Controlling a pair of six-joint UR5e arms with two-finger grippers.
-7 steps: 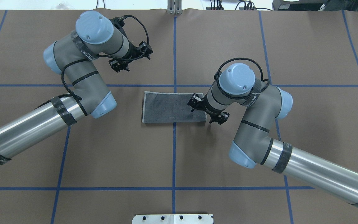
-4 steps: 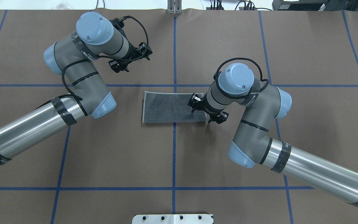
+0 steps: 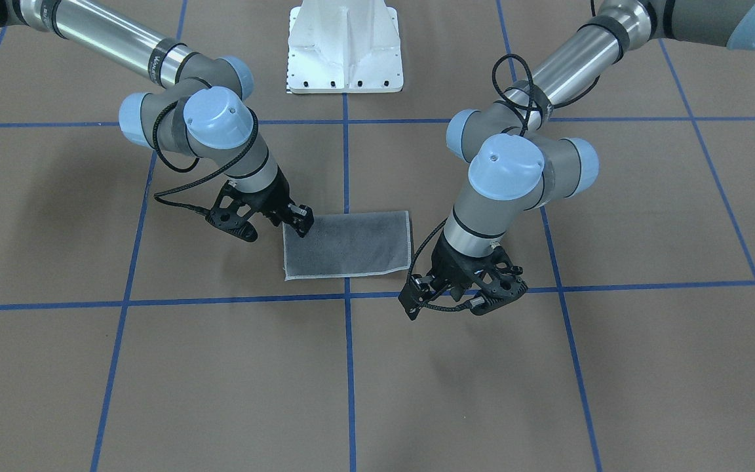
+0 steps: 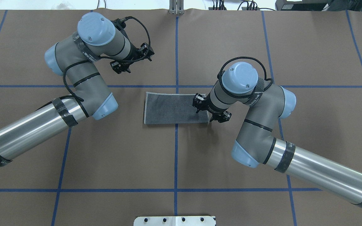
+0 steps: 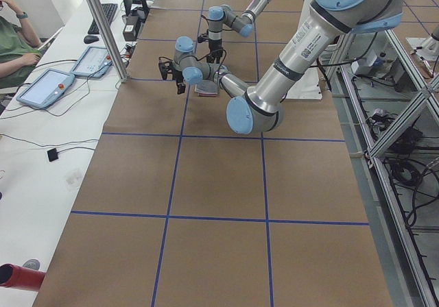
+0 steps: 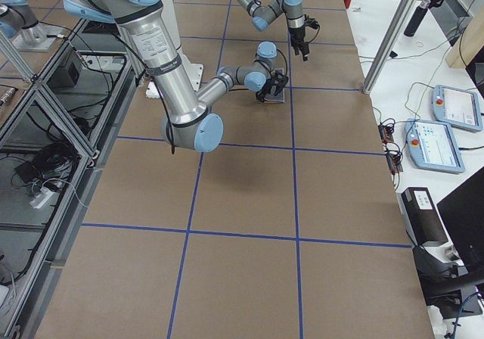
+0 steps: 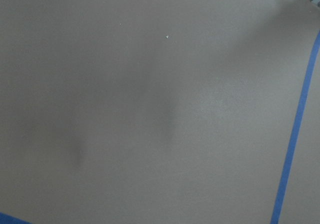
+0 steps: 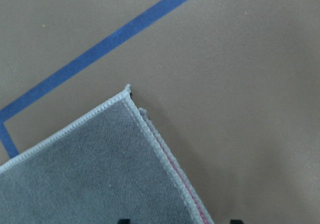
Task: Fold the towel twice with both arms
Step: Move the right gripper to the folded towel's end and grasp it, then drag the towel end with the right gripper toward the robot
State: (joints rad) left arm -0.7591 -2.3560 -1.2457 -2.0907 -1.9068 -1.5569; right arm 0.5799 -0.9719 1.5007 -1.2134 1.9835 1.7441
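The towel [image 4: 173,108] lies flat at the table's middle as a folded rectangle, dark grey face up, light stitched edge around it; it also shows in the front view [image 3: 348,246]. My right gripper [image 4: 211,110] hangs low over the towel's right edge, fingers down [image 3: 276,226]. Its wrist view shows the towel's far right corner [image 8: 100,169] with a pink sliver along the edge, and two fingertips [image 8: 235,220] spread wide at the bottom, so it is open. My left gripper [image 4: 131,59] hovers over bare paper beyond the towel's left end [image 3: 463,298] and looks open and empty.
Brown paper with a blue tape grid [image 4: 176,157] covers the table. The white pedestal base [image 3: 345,46] stands at the robot's side. A side bench with tablets [image 5: 51,84] and a seated person runs along the far edge.
My right gripper has shifted a little along the towel's right edge towards its far corner. The left arm has barely moved. The towel lies as before.
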